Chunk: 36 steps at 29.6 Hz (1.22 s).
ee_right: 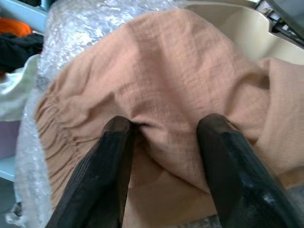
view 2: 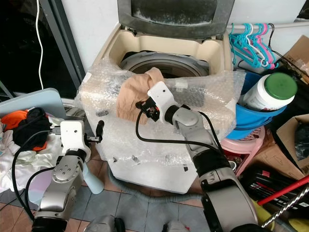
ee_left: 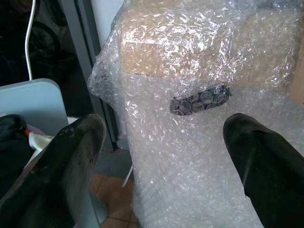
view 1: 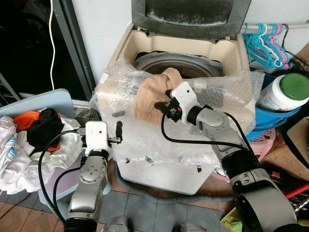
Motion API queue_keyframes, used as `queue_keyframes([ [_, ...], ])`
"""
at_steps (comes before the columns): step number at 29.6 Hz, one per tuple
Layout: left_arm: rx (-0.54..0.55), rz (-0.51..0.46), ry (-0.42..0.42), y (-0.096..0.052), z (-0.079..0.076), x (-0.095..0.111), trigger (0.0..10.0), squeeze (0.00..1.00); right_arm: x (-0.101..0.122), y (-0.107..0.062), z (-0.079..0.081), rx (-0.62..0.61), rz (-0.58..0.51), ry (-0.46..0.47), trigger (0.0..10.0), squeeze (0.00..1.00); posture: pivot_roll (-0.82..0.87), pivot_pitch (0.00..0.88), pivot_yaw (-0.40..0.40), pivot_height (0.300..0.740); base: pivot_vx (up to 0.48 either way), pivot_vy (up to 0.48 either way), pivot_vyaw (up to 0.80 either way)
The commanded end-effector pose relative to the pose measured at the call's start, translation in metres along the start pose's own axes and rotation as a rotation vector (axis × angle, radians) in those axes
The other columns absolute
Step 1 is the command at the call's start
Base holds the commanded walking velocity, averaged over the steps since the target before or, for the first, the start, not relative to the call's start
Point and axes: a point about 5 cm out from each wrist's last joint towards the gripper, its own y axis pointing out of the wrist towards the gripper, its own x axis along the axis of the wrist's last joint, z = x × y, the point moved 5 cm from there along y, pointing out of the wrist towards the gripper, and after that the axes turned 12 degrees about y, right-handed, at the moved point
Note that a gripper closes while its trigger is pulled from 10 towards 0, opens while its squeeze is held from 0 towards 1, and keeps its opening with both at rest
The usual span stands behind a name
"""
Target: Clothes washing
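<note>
A top-loading washing machine (view 1: pixel 145 36) stands against a white wall, lid raised, its front wrapped in bubble wrap (view 1: pixel 145 140), presumably as padding. We see a tan garment (view 1: pixel 152 94) draped over the machine's front rim, half toward the drum. The right end effector (view 1: pixel 164 110) presses into the cloth, fingers (ee_right: pixel 114 156) slightly apart and pinching a fold, probably to lift it inside. The left end effector (view 1: pixel 119 131) hovers open by the machine's front left corner, beside a basket (view 1: pixel 43 101) holding more clothes (view 1: pixel 29 135).
</note>
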Motion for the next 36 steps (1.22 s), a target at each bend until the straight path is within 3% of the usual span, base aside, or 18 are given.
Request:
queue_keyframes([
  [1,0.000,0.000,0.009,0.000,0.000,0.001,10.0,0.00,0.000,-0.003,-0.020,-0.093,0.019,-0.014,0.0,0.00,-0.04,0.000,0.010,0.740,0.000,0.000,0.00],
  [4,-0.002,-0.001,0.009,0.001,0.000,0.002,10.0,0.00,0.000,-0.008,-0.051,-0.258,0.025,0.025,0.0,0.00,-0.04,0.000,0.010,0.740,0.000,0.000,0.00],
  [10,-0.002,-0.003,0.009,0.002,-0.001,0.002,10.0,0.00,0.007,-0.021,-0.093,-0.458,-0.004,0.176,0.0,0.00,-0.04,0.000,0.008,0.740,0.000,0.000,0.00],
  [13,0.003,-0.003,0.011,0.003,0.000,0.002,10.0,0.00,0.022,-0.044,-0.139,-0.720,-0.114,0.362,0.0,0.00,-0.04,0.000,0.006,0.740,0.000,0.000,0.00],
  [17,0.010,-0.001,0.014,0.003,0.002,0.002,10.0,0.00,0.041,-0.062,-0.160,-0.845,-0.229,0.389,0.0,0.00,-0.03,0.000,0.004,0.740,0.000,0.000,0.00],
  [18,0.011,-0.001,0.015,0.003,0.002,0.002,10.0,0.00,0.044,-0.063,-0.160,-0.849,-0.245,0.381,0.0,0.00,-0.03,0.000,0.004,0.740,0.000,0.000,0.00],
  [19,0.013,0.000,0.015,0.003,0.002,0.002,10.0,0.00,0.057,-0.057,-0.154,-0.793,-0.283,0.312,3.5,0.00,-0.03,0.000,0.003,0.740,0.000,0.000,0.00],
  [20,0.014,-0.001,0.015,0.003,0.003,0.002,10.0,0.00,0.062,-0.054,-0.150,-0.764,-0.294,0.278,3.5,0.00,-0.03,0.000,0.003,0.740,0.000,0.000,0.00],
  [21,0.015,-0.001,0.015,0.003,0.003,0.002,10.0,0.00,0.066,-0.051,-0.146,-0.739,-0.313,0.262,10.0,0.00,-0.03,0.000,0.004,0.740,0.000,0.000,0.00],
  [23,0.023,-0.005,0.009,0.003,0.004,0.003,10.0,0.00,0.072,-0.046,-0.137,-0.671,-0.359,0.286,10.0,0.00,-0.03,0.000,0.006,0.740,0.000,0.000,0.00],
  [24,0.025,-0.006,0.007,0.003,0.004,0.003,10.0,0.00,0.073,-0.045,-0.133,-0.650,-0.377,0.287,10.0,0.19,-0.03,0.000,0.006,0.740,0.000,0.000,0.00],
  [25,0.026,-0.008,0.006,0.004,0.004,0.004,10.0,0.00,0.078,-0.044,-0.126,-0.582,-0.423,0.307,10.0,1.00,-0.04,0.000,0.007,0.740,0.000,0.000,0.00],
  [27,0.022,-0.010,0.005,0.004,0.003,0.005,10.0,0.00,0.080,-0.042,-0.120,-0.534,-0.437,0.307,10.0,1.00,-0.04,0.000,0.008,0.740,0.000,0.000,0.00],
  [29,0.018,-0.012,0.003,0.004,0.002,0.005,10.0,0.00,0.082,-0.044,-0.107,-0.458,-0.440,0.229,10.0,1.00,-0.04,0.000,0.010,0.740,0.000,0.000,0.00],
  [31,0.023,-0.004,-0.012,0.004,0.002,0.004,10.0,0.00,0.082,-0.046,-0.101,-0.413,-0.450,0.223,10.0,1.00,-0.04,0.000,0.010,0.740,0.000,0.000,0.00],
  [36,0.019,0.011,-0.019,0.004,0.003,0.002,10.0,0.00,0.070,-0.056,-0.085,-0.367,-0.433,0.117,10.0,1.00,-0.04,0.000,0.019,0.740,0.000,0.000,0.00],
])
